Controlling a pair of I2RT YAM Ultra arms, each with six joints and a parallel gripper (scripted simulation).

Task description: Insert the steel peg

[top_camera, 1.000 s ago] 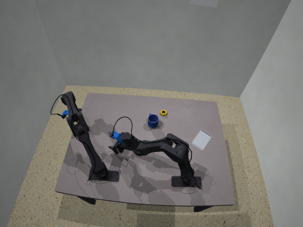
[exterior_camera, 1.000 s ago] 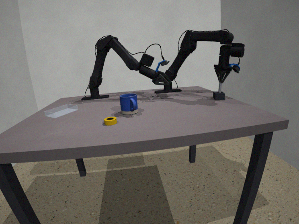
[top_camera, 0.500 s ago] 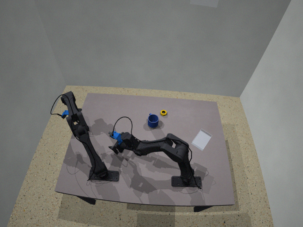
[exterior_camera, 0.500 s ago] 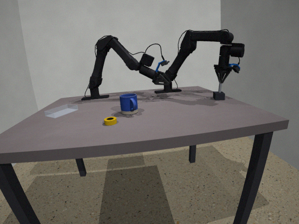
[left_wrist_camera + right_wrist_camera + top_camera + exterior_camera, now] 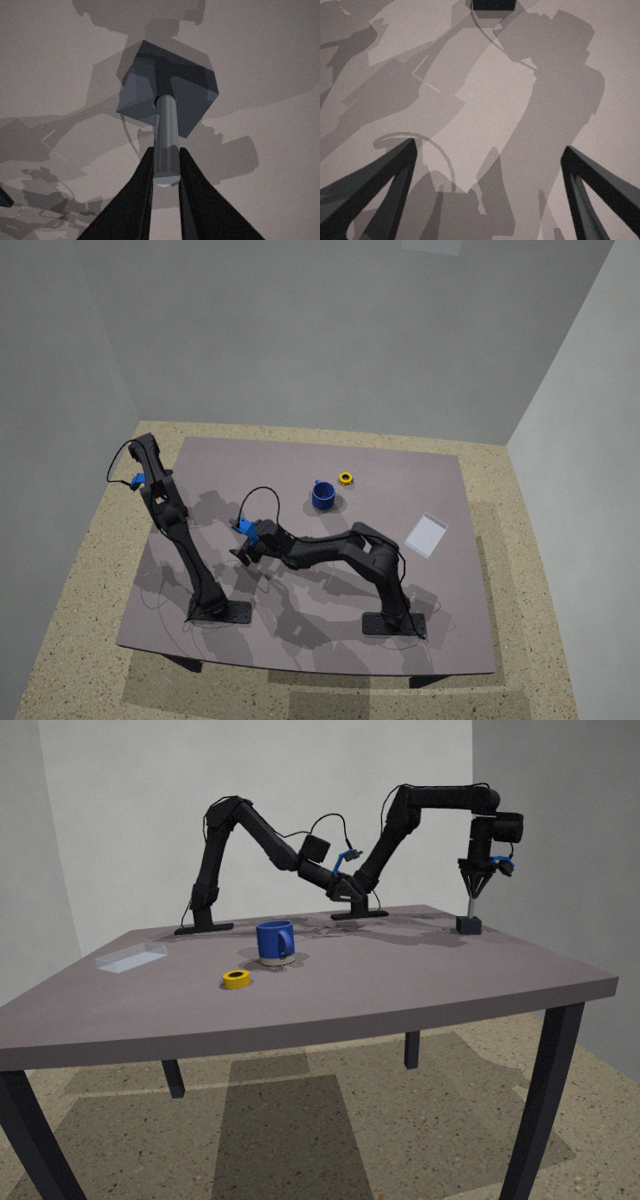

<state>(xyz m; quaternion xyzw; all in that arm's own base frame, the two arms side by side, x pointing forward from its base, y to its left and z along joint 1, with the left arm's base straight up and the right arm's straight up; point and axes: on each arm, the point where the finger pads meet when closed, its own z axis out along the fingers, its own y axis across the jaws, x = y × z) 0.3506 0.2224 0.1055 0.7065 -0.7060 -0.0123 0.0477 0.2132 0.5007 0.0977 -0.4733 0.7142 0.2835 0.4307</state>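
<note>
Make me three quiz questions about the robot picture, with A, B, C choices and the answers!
1. Where is the block?
A) inside the mug
B) under the peg
C) in the tray

2. What colour is the ring?
A) yellow
B) green
C) red

3. How is the right gripper?
A) shut on the peg
B) shut on the mug
C) open

1: B, the peg stands over the block.
2: A, the ring looks yellow all round.
3: C, the right gripper has its two fingers wide apart.

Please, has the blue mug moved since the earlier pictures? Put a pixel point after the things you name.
No. The mug (image 5: pixel 323 498) (image 5: pixel 274 942) stands at the same place on the table (image 5: pixel 403 483) (image 5: pixel 413 978), beside the yellow ring (image 5: pixel 341 482) (image 5: pixel 236 982), in both the top and exterior views.
</note>
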